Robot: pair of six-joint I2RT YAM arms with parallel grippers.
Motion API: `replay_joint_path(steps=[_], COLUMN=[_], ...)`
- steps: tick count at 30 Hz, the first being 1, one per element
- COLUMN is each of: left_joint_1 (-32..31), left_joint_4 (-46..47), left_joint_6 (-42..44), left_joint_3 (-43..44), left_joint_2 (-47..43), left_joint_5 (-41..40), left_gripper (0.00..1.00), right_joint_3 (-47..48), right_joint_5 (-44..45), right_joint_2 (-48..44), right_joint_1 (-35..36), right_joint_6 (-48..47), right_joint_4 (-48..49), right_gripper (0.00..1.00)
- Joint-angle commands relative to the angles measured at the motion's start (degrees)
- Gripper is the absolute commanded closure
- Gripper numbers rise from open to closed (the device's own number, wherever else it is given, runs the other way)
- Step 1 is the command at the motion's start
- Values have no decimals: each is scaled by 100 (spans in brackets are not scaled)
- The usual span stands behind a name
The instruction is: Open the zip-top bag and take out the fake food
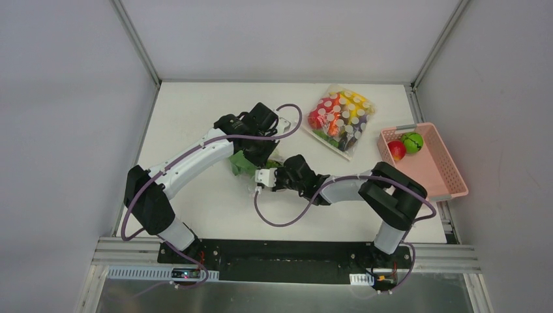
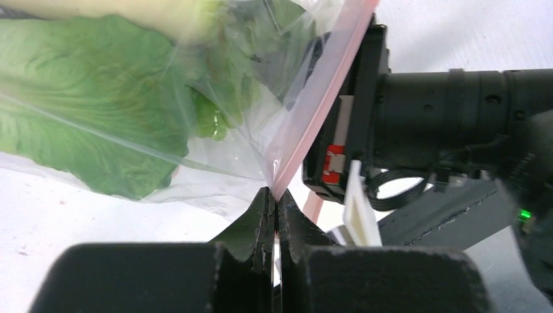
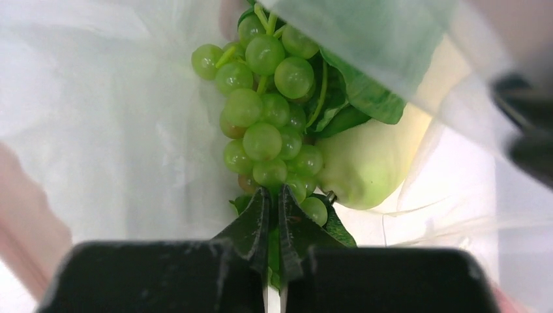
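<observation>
The zip-top bag lies mid-table, clear, with its pink zip strip running up from my left gripper, which is shut on that edge. A leafy green lettuce piece shows through the plastic. Inside the bag mouth, my right gripper is shut on the bottom of a bunch of green grapes, with a green leaf between its jaws. A pale radish lies right beside the grapes. In the top view both grippers meet at the bag. A red apple and a green round fruit sit in the pink basket.
A white-dotted clear bag of red, orange, yellow and purple items lies at the back right. The pink basket stands at the table's right edge. My right arm's wrist sits close beside the left gripper.
</observation>
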Motion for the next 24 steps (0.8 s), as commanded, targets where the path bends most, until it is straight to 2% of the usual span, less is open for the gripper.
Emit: replay_joint_path(steps=[1,11,19,24], left_joint_1=[-32,-19,-24,-24], left_joint_4=[-200,-203,-212,-227], left_joint_6=[12,-89,-88,-109], left_joint_3=[227,262,258,262], left_joint_2=[16,139,142,145], left_joint_5=[-314,-270,-393,-486], left_gripper=[100,100,100,100], right_joint_3=[-228,-596,-673,-676], right_joint_5=[-152,-285,-434,-753], right_joint_2=[-634,-1718,-2134,-2526], right_joint_1=[29,110,115,116], right_joint_6=[655,1387,1898,2339], right_joint_4=[-220,-105,131,-170], right_gripper=[100,100,100,100])
